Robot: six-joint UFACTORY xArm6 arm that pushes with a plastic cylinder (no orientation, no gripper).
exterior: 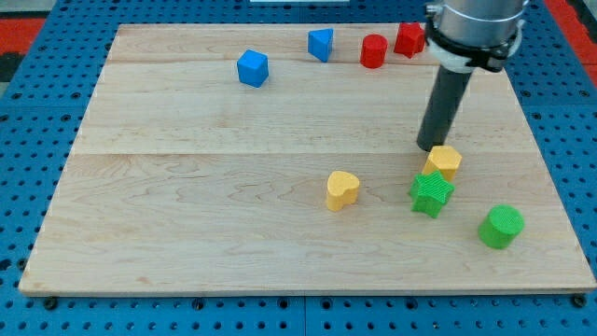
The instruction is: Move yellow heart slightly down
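Light wooden tabletop (pixel 187 205) on a blue pegboard carries everything. My tip (pixel 431 147), the end effector here, is a plain dark rod w/ no jaws, so nothing to open or close and it has hold of nothing; it just rests at sliding height.

Biggest near it: green plastic cylinder (pixel 501 227), toward the view's bottom-right of the tip, well apart. Green star-shaped block (pixel 432 193) sits below the tip, near. Yellow hexagonal-looking block (pixel 445 161) is just beside the tip, at its lower right, touching or nearly; can't tell which. It also appears to touch the green star.

Task's thing: yellow heart-shaped block (pixel 342 189), to the view's left of the tip and a bit lower, clear of all other blocks.

Far from the tip, toward the view's top: red block (pixel 409 39) (shape unclear) and red cylinder (pixel 374 51) up and slightly left, blue block (pixel 321 44) further left, blue cube (pixel 252 68) furthest left.

Step, as I judge it: approach, no contact w/ the heart. Next move calls for the tip to go left w/o nudging the yellow hexagon, get to the heart's top side, then give a short push toward the view's bottom. Small stroke only, "slightly".
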